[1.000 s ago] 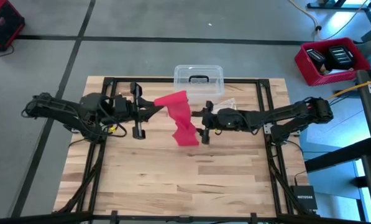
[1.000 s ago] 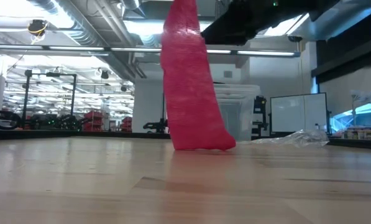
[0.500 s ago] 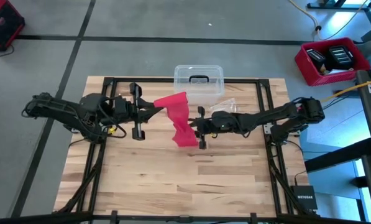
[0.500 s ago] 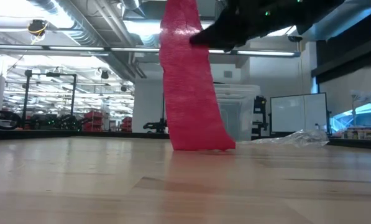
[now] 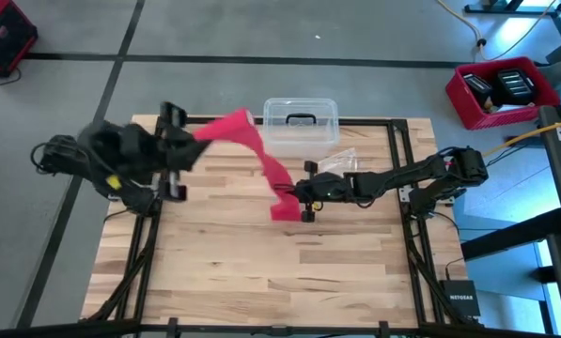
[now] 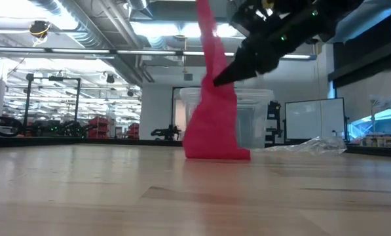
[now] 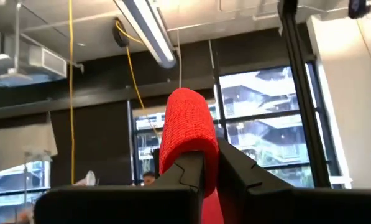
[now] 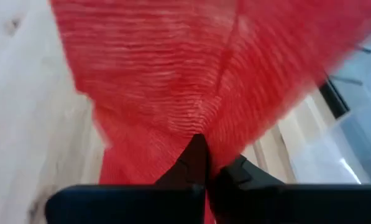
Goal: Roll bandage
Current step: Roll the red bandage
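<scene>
Left gripper (image 5: 194, 141) clamps the bandage (image 5: 261, 160) at ten o'clock; right gripper (image 5: 294, 195) pinches its lower part near centre.

Wooden table (image 5: 261, 272) bears bandage (image 5: 282, 208) end, box (image 5: 301, 123), seemingly wrapper (image 5: 341, 161).

Right gripper (image 8: 205, 163) pinched closed on the bandage (image 8: 173, 74); red ribbed fabric fans out wide just ahead of the fingertips. Pale wooden table (image 8: 23, 112) beyond it, off to one side.
</scene>
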You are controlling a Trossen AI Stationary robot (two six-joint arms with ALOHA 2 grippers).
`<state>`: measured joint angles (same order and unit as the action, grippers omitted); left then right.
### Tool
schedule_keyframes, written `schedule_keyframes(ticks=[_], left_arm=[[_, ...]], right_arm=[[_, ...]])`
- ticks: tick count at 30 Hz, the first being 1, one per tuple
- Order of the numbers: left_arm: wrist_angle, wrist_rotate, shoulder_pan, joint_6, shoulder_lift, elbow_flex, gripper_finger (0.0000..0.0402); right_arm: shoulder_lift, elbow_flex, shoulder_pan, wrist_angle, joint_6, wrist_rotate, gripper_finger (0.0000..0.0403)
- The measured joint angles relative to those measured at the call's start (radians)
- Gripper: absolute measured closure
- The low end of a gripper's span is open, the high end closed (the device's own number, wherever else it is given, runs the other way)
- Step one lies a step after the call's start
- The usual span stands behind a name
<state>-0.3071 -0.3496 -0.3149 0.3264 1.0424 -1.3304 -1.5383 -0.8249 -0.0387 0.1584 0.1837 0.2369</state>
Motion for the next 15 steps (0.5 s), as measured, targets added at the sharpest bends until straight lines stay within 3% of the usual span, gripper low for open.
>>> schedule_keyframes(ticks=[7, 12, 15], left_arm=[[0.306, -0.136, 0.000, -0.011, -0.002, -0.195, 0.0384], [0.399, -0.146, 0.000, -0.024, 0.007, -0.202, 0.0384], [0.426, -0.145, 0.000, -0.018, 0.025, -0.202, 0.0384]], right_arm=[[0.000, 0.000, 0.000, -0.070, -0.030, 0.040, 0.0394], [0.001, -0.003, 0.000, -0.048, -0.082, 0.020, 0.0388], [0.018, -0.033, 0.000, -0.068, -0.100, 0.015, 0.0362]])
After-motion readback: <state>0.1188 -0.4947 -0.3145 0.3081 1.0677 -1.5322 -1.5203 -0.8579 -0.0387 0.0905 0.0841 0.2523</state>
